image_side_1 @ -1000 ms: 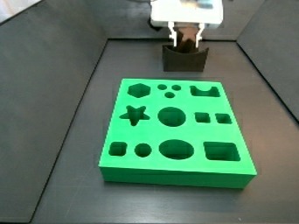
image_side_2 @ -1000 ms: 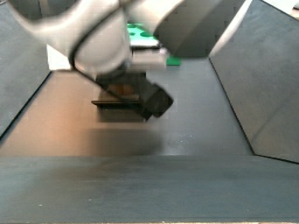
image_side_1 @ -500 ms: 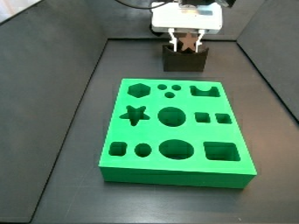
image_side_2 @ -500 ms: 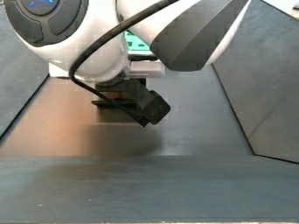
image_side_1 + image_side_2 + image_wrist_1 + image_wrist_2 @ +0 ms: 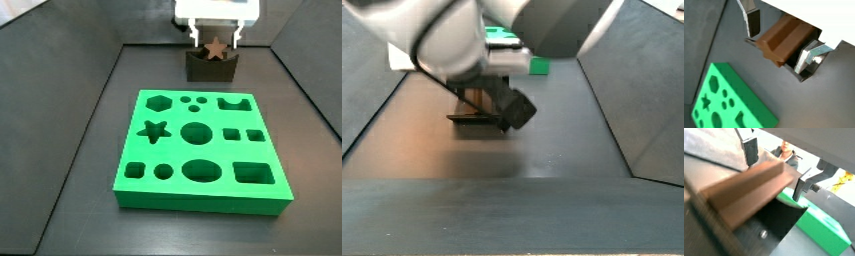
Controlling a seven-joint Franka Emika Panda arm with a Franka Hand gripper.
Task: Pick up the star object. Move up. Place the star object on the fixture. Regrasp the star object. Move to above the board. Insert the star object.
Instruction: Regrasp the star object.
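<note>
The brown star object [image 5: 214, 49] lies on its side in the notch of the dark fixture [image 5: 211, 69] at the back of the floor. In both wrist views it shows as a long brown block [image 5: 784, 40] [image 5: 747, 193] on the fixture [image 5: 805, 75] [image 5: 777, 225]. My gripper [image 5: 214, 42] hangs just above it, open. Its silver fingers [image 5: 753, 22] [image 5: 803, 182] stand on either side of the star object with a gap on each side. The green board [image 5: 201, 150] [image 5: 724, 102] lies flat in front of the fixture, with its star cutout [image 5: 155, 130] open.
Dark sloping walls [image 5: 80, 120] close in the floor on both sides. In a side view the arm's bulky body [image 5: 476, 40] hides most of the board [image 5: 539, 67].
The fingers have spread and let go of the star object. The gripper has risen a little, and the star now shows on the fixture below it.
</note>
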